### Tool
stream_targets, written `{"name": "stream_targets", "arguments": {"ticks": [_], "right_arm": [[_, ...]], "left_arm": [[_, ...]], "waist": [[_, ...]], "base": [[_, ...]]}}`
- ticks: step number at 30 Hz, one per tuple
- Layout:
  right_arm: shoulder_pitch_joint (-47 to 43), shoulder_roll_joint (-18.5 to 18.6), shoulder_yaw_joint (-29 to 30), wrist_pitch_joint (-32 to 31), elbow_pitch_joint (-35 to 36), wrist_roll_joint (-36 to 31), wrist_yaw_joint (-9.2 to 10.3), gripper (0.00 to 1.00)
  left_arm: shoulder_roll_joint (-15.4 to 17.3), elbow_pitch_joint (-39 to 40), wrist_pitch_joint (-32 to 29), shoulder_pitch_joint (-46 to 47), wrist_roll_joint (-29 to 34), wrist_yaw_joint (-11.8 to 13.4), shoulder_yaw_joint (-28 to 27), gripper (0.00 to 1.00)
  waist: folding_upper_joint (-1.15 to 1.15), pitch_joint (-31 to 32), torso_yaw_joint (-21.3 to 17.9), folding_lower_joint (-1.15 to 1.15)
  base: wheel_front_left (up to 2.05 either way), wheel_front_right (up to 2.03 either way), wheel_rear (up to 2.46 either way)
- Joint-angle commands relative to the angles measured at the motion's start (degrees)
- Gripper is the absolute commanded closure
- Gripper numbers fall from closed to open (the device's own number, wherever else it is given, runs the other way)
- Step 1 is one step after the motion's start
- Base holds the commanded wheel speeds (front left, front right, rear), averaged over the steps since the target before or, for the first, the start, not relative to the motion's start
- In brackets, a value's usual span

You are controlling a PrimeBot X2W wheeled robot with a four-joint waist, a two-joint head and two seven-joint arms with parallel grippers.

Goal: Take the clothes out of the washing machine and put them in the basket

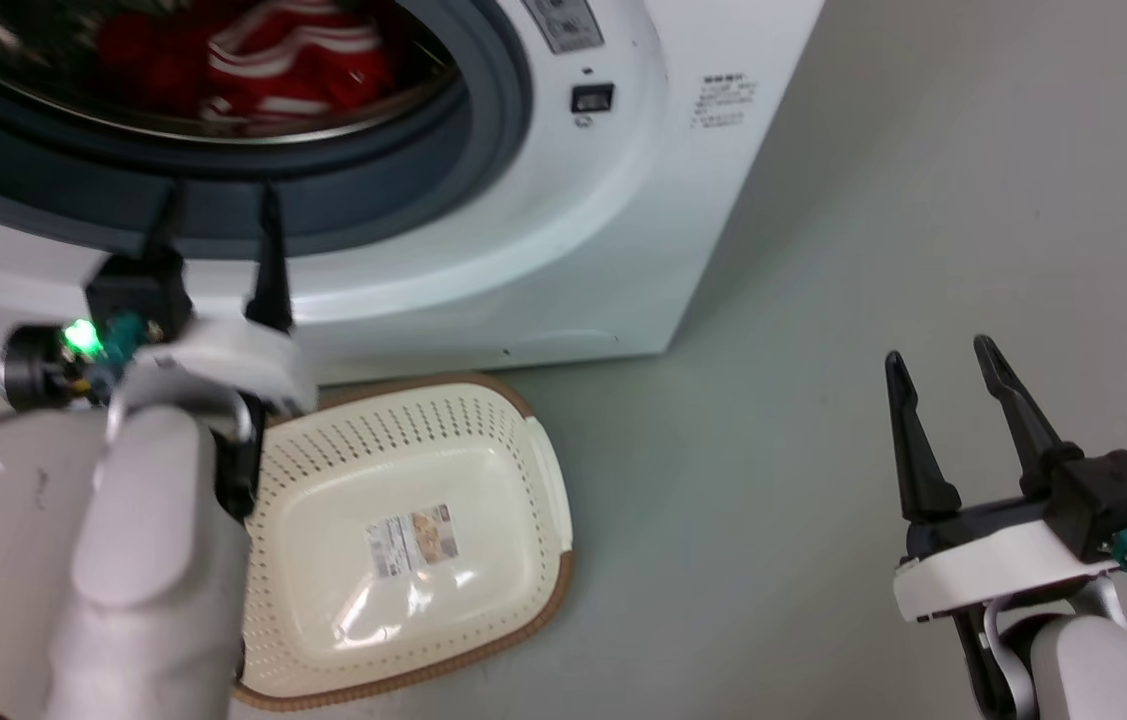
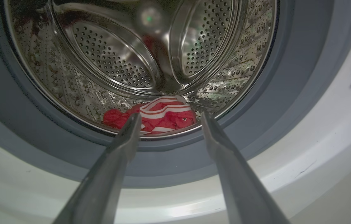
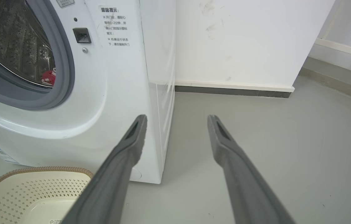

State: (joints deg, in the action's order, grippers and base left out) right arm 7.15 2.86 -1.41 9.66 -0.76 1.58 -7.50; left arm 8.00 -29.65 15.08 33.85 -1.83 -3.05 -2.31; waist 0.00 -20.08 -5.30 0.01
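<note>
1. The left tool (image 1: 219,195) is raised before the washing machine (image 1: 573,250). Its two dark fingers are spread apart with nothing between them.
2. In the head view its tips show against the grey rubber ring (image 1: 373,200) at the lower edge of the port. Whether they touch the ring cannot be told.
3. In the left wrist view those fingers point into the perforated steel drum (image 2: 113,59).
4. The clothes (image 2: 166,113), red with white stripes, lie crumpled on the bottom of the drum, near its front lip and beyond the fingertips.
5. The basket (image 1: 553,480) stands upright on the grey floor (image 1: 823,400), just in front of the machine's base. A paper label (image 1: 413,538) shows on its smooth bottom, and the left forearm hides its left part.
6. The right tool (image 1: 938,350) hangs well off to the right above the floor. Its fingers are also apart, gripping nothing, and they point past the machine's right corner toward a white wall (image 3: 240,40).
</note>
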Motion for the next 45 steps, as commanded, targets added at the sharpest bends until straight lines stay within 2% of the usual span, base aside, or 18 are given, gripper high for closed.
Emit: {"name": "stream_targets", "arguments": {"ticks": [1, 11, 22, 25, 31, 32, 34, 39, 43, 45], "right_arm": [[1.51, 0.03, -0.47, 0.55, -0.22, 0.60, 0.02, 0.00], [5.56, 0.00, -3.54, 3.56, -3.27, 3.15, 0.02, 0.00], [9.45, 0.00, -8.75, 5.19, -5.96, 6.32, 0.02, 0.00], [10.19, -0.01, -9.83, 5.36, -6.49, 7.39, 0.02, 0.00], [10.92, 0.00, -11.64, 5.57, -7.38, 9.03, 0.02, 0.00], [11.03, 0.00, -12.34, 5.55, -6.75, 9.48, 0.02, 0.00], [10.98, -0.01, -12.84, 5.56, -6.47, 9.97, 0.02, 0.00], [10.64, -0.01, -13.91, 5.57, -5.84, 10.75, 0.02, 0.00], [10.52, -0.01, -14.49, 5.57, -5.51, 11.23, 0.02, 0.00], [10.69, -0.01, -14.72, 5.57, -5.49, 11.55, 0.02, 0.00]], "left_arm": [[0.85, -1.59, -0.03, 2.70, -0.29, 0.04, -0.49, 0.00], [6.59, -15.83, -4.86, 20.54, -0.14, 1.09, -1.37, 0.00], [13.17, -24.89, -14.30, 38.15, 1.31, 1.01, 0.11, 0.00], [15.52, -26.29, -18.44, 41.66, 2.56, 0.23, 1.36, 0.00], [18.96, -27.85, -27.96, 47.20, 4.08, 0.34, 2.89, 0.00], [20.29, -27.46, -33.48, 50.11, 4.20, 0.42, 3.07, 0.00], [21.24, -27.08, -37.12, 51.37, 4.70, 0.39, 3.49, 0.00], [22.71, -26.10, -46.96, 53.14, 4.67, 1.36, 3.55, 0.00], [23.10, -23.51, -52.22, 52.00, 4.48, 1.99, 3.70, 0.00], [23.31, -21.32, -53.15, 50.82, 4.57, 2.48, 3.88, 1.00]], "waist": [[0.00, -4.40, -3.00, -0.01], [0.00, -11.97, -6.79, -0.01], [0.00, -19.42, -10.89, -0.01], [0.00, -21.28, -12.15, -0.01], [0.00, -23.84, -14.39, -0.01], [0.00, -25.07, -15.29, -0.01], [0.00, -25.75, -15.92, -0.01], [0.00, -26.88, -16.97, -0.01], [0.00, -27.35, -17.40, -0.01], [0.00, -27.51, -17.55, -0.01]], "base": [[0.00, 0.00, 0.00], [0.00, 0.00, 0.00], [0.00, 0.00, 0.00], [0.00, 0.00, 0.00], [0.00, 0.00, 0.00], [0.00, 0.00, 0.00], [0.00, 0.00, 0.00], [0.00, 0.00, 0.00], [0.00, 0.00, 0.00], [0.00, 0.00, 0.00]]}}
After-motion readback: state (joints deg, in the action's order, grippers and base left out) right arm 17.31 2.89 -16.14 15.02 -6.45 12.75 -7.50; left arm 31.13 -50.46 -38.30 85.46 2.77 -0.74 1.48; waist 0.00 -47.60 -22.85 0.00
